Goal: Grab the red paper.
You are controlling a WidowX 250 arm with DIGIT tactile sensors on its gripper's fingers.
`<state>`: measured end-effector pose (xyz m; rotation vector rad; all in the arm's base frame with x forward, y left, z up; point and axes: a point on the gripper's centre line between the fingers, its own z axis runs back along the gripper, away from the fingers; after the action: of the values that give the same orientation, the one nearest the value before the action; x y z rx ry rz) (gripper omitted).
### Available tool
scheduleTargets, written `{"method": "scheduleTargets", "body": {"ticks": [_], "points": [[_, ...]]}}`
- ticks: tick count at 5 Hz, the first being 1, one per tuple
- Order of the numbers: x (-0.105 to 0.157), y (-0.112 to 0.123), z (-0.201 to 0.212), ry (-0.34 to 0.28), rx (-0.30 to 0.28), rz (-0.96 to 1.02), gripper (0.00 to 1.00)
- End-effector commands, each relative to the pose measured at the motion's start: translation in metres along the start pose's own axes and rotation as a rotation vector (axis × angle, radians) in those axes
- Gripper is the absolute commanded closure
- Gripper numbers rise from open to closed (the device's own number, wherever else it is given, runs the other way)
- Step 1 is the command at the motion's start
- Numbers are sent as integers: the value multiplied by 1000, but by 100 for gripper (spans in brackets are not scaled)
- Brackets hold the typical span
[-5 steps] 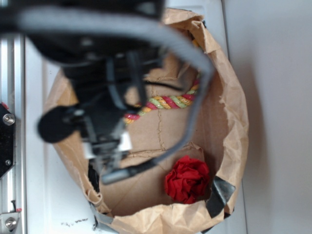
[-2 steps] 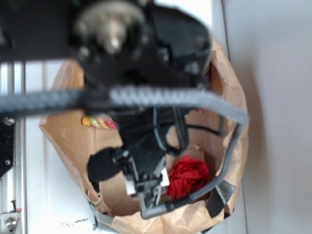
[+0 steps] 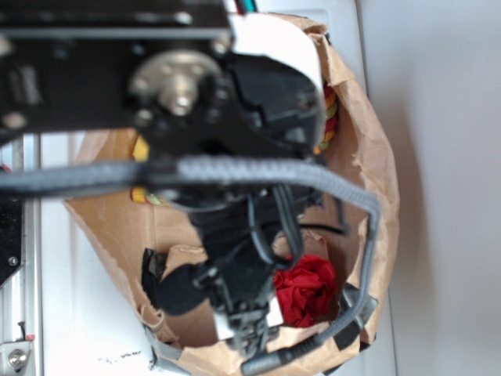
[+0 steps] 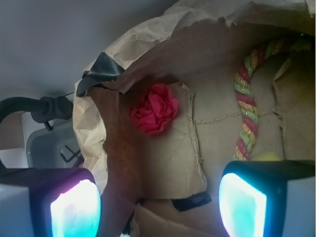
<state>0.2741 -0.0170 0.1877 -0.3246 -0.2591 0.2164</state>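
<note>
The red paper [image 3: 307, 288] is a crumpled bright red ball lying on the floor of a brown paper bag [image 3: 377, 188], near its lower right wall. In the wrist view the red paper [image 4: 154, 108] sits ahead of and a little left of centre between my fingers. My gripper [image 3: 246, 333] hangs just left of the ball, over the bag's lower rim, with part of the ball hidden behind it. The gripper [image 4: 159, 207] is open, its two glowing pads [image 4: 74, 210] far apart, and only bag paper lies between them.
A red-yellow-green twisted rope [image 4: 247, 113] lies along the bag floor to the right in the wrist view. A yellow object [image 4: 269, 157] peeks from behind the right finger. Black tape [image 4: 101, 66] patches the bag rim near the ball. A grey cable [image 3: 258, 168] crosses the exterior view.
My arm has travelled down the exterior view across the bag, from over the rope to beside the red paper. The gripper now hangs lower, close to the ball's left side.
</note>
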Motion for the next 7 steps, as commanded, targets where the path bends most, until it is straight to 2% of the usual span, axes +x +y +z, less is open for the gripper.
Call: {"method": "scheduleTargets", "body": {"ticks": [1,2,3,6,7], "points": [[6,16,-11,-15,31,16,0],[11,23,-18,-14,31,35,0],[17,30,-12,-81,48,-5,0],[17,30,-12,-81,48,-5,0],[6,30,-32,-72,99,60,0]]}}
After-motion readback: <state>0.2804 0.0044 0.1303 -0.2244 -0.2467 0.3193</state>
